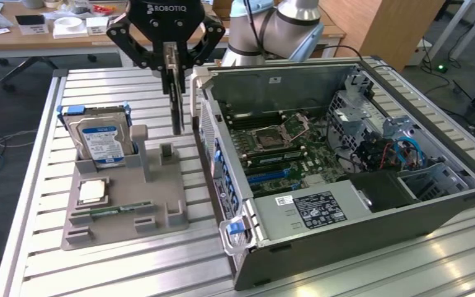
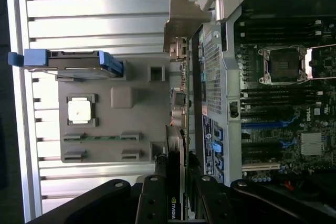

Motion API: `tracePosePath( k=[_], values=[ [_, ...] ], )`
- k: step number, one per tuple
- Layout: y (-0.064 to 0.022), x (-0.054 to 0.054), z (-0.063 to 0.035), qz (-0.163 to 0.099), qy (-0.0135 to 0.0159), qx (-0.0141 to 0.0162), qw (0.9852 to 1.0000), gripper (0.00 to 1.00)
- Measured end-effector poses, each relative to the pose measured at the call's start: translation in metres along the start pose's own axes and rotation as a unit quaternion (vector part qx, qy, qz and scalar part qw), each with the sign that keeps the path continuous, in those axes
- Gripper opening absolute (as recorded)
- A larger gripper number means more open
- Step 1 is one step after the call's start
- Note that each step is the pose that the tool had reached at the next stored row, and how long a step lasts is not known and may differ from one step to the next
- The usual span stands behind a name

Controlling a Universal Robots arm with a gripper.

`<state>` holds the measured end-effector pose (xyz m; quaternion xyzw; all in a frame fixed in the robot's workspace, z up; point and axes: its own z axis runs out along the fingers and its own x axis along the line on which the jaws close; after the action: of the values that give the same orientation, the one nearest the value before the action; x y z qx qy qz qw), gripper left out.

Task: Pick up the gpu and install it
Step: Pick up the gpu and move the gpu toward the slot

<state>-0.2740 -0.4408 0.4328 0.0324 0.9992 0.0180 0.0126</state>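
Firmly clamped between the gripper's (image 1: 171, 62) fingers (image 1: 149, 57), the gpu (image 1: 176, 99) hangs on edge, its long side pointing straight down from the hand, with its silver bracket (image 2: 181, 24) at the end farthest from the fingers. Directly below the hand lies the gap between the grey holder tray (image 1: 167, 204) and the computer case, and the card's lower end is well above it. Just to one side of the held card stands the open computer case (image 1: 345, 210), its motherboard (image 1: 279, 148) exposed. Farther off on the other side, the tray carries a hard drive (image 1: 101, 139) standing on edge, a processor chip (image 1: 93, 190) and a RAM stick (image 1: 114, 210), all on the slatted metal table (image 1: 97, 266).
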Motion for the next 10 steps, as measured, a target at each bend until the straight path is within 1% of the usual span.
tracePosePath(
  k=[10],
  values=[
    [0.0018,-0.028,0.0007,0.000,0.0001,-0.0006,1.0000,0.26]
  ],
)
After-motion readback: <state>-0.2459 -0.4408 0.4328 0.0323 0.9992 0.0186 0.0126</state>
